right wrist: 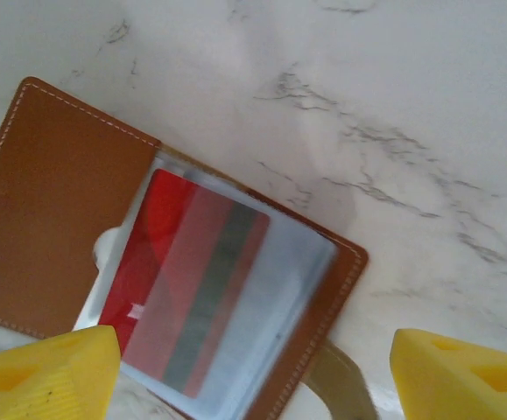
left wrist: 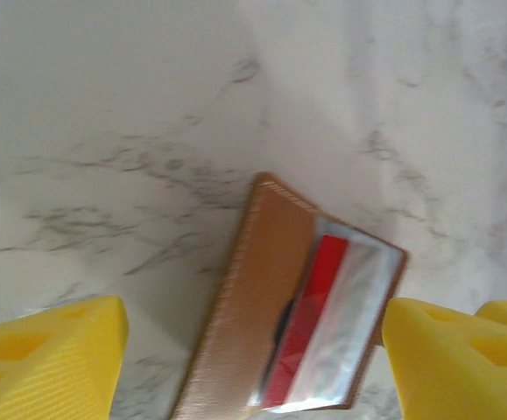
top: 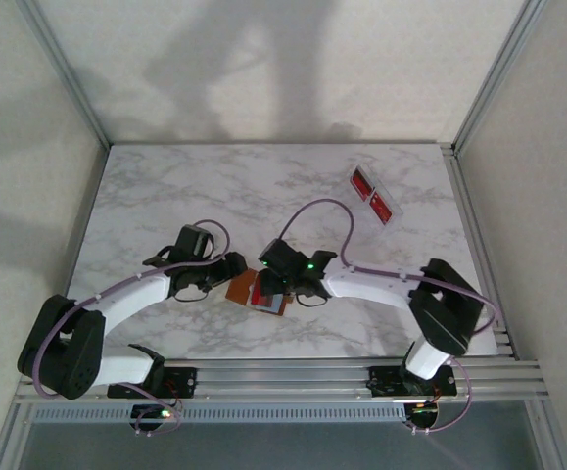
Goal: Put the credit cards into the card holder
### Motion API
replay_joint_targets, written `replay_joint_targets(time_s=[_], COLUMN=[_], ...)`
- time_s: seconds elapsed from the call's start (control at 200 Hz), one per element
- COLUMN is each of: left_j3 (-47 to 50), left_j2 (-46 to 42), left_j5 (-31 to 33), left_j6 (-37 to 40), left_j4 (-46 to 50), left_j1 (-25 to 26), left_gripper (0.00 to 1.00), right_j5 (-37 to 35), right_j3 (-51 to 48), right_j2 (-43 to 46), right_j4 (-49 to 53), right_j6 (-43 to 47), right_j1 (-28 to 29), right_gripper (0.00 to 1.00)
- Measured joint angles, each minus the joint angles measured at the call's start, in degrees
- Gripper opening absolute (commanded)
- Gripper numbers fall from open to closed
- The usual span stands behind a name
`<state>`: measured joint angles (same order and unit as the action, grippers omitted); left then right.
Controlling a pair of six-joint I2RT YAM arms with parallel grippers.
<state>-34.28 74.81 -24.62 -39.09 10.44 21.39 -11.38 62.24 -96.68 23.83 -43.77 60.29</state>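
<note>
The card holder (top: 254, 291) is laid open near the front edge of the worktop (top: 195, 186), free marble behind; one red card (right wrist: 170, 271) is seen inside. The left fingers (left wrist: 43, 363) and right fingers (right wrist: 47, 372) are held apart; two red cards (top: 361, 182) are seen far right.

You have a white marble-patterned table (top: 214, 186) with grey veins running across it, seen close up in both wrist views. Towards its far right corner lies a clear tray (top: 373, 195), oblong, set aslant to the edges and well apart from everything else on the top. Along the near edge run ribbed aluminium rails (top: 293, 377). A metal post (top: 63, 69) rises at the far left corner and another (top: 494, 73) at the far right. Behind the table you see a plain pale wall (top: 381, 59), with soft grey shadows (top: 254, 54) across it.
</note>
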Motion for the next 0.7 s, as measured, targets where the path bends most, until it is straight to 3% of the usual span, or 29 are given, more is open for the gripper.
replay_joint_targets(time_s=[0.12,0.22,0.235,0.25,0.425,0.526,0.701], left_j3=[0.96,2.54,2.73,2.95,5.6,6.29,8.7], left_j2=[0.0,0.44,0.66,0.94,3.61,3.52,1.05], left_j5=[1.38,-0.42,-0.94,-1.38,-5.95,-7.85,-10.19], left_j6=[1.14,1.73,1.99,1.88,1.95,1.97,1.16], left_j4=[0.31,-0.76,-1.05,-1.36,-4.5,-5.57,-8.59], left_j1=[-0.26,-0.55,-0.59,-0.61,-0.61,-0.59,-0.59], left_gripper=[0.52,0.44,0.43,0.41,0.2,0.13,0.12], right_j5=[-1.33,-2.73,-2.95,-3.17,-5.4,-6.27,-9.57], right_j3=[3.58,5.42,5.66,5.95,7.45,7.61,8.52], right_j2=[-5.05,-7.28,-7.54,-7.87,-10.05,-11.32,-13.55], right_j4=[0.46,1.22,1.36,1.51,2.19,2.51,4.48], right_j6=[-2.01,-2.62,-2.6,-2.67,-2.1,-2.03,-1.86], right_j1=[0.85,1.2,1.25,1.25,1.95,2.54,3.19], right_gripper=[0.83,0.84,0.95,0.99,0.99,0.99,0.99])
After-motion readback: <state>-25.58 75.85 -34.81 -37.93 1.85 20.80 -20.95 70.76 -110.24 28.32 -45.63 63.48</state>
